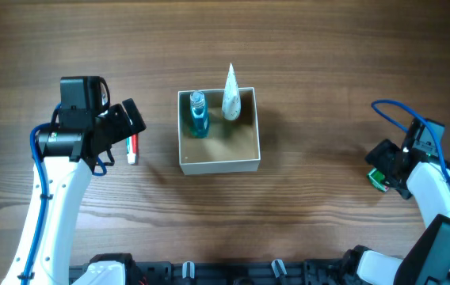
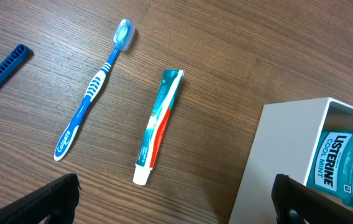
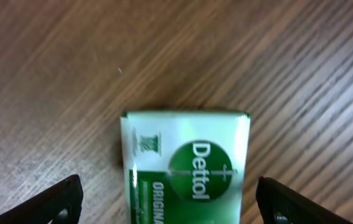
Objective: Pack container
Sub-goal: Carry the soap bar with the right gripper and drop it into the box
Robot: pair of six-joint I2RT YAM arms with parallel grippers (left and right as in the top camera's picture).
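- At centre of brown wooden table [image 1: 328, 55]: small square white-walled container [image 1: 219, 165], tan inside.
- Left gripper [image 2: 176, 202], its 9 o'clock: wide apart, empty.
- Right gripper [image 3: 170, 202], 3 o'clock: wide apart, straddling green Dettol soap packet [image 3: 186, 162].

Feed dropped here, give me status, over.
Left gripper open above red-and-teal toothpaste tube. Right gripper open over green Dettol soap bar. White-walled square container holds blue mouthwash bottle, white tube. Nothing blocking its opening.
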